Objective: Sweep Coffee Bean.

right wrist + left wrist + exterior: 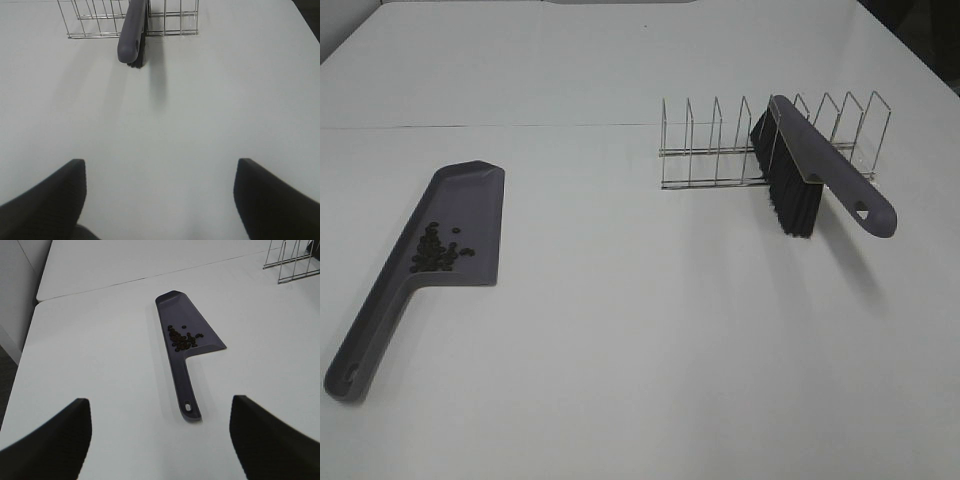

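The table (640,350) is white, with a thin seam running across its far part. On its left side lies a grey dustpan (450,225), flat on the surface, its handle pointing toward the near left edge and its wide mouth facing right. The coffee beans (438,250) sit in a loose cluster inside the pan, near where the pan narrows into the handle; one or two lie slightly apart from the cluster but on the pan. No beans are seen on the table surface. On the right side stands a wire rack (720,145) with upright dividers. A brush (820,170) rests in the rack, set between dividers, bristles down and black, its grey handle projecting out of the rack toward the near right and clear of the table. Pan and rack are well apart. Neither arm appears in the high view. The left gripper (160,440) is seen in its wrist view only: fingers (55,435) spread wide, nothing between them, held above bare table on the handle side of the pan and apart from it. The right gripper (160,200) likewise shows fingers (50,195) spread wide and holding nothing, above bare table, facing the end of the brush handle and well apart from it.
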`<control>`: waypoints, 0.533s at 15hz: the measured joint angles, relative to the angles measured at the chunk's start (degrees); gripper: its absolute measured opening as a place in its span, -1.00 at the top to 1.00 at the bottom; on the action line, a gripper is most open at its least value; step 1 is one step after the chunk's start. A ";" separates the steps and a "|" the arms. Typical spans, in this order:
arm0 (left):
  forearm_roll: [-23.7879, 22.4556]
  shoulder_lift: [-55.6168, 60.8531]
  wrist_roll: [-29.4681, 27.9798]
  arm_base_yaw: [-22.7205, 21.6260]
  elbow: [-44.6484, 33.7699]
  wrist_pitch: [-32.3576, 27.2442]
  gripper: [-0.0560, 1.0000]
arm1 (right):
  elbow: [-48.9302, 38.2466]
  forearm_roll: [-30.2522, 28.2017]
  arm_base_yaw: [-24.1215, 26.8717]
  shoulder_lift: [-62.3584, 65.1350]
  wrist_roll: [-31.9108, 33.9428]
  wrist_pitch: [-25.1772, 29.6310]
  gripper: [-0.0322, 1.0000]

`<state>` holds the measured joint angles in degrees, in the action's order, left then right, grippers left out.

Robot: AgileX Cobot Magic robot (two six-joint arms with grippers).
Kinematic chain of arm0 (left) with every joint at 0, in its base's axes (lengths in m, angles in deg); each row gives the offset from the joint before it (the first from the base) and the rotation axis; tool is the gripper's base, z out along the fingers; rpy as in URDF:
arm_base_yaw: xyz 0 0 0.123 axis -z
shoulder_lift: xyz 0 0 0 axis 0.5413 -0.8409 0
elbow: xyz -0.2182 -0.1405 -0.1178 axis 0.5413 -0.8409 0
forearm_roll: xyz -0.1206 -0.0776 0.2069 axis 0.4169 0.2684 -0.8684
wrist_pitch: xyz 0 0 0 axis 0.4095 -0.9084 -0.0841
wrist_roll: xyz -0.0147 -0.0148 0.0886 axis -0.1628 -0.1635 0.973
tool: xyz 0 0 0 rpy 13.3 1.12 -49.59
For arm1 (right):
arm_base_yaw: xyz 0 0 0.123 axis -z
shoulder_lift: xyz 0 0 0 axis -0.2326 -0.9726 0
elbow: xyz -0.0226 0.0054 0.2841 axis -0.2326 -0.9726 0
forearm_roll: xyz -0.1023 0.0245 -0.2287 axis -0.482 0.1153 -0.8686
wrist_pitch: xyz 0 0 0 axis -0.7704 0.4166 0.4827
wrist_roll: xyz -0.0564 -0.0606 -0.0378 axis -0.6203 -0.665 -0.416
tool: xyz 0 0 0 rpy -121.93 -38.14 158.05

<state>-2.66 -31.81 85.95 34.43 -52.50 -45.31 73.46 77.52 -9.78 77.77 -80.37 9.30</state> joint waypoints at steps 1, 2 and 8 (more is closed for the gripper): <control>0.00 0.00 0.00 0.00 0.00 0.00 -0.44 | 0.00 0.00 0.00 0.00 0.00 0.00 -0.53; 0.00 0.00 0.00 0.00 0.00 0.00 -0.44 | 0.00 0.00 0.00 0.00 0.00 0.00 -0.53; 0.00 0.00 0.00 0.00 0.00 0.00 -0.44 | 0.00 0.00 0.00 0.00 0.00 0.00 -0.53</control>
<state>-2.66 -31.81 85.95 34.43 -52.50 -45.31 73.46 77.52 -9.78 77.77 -80.37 9.30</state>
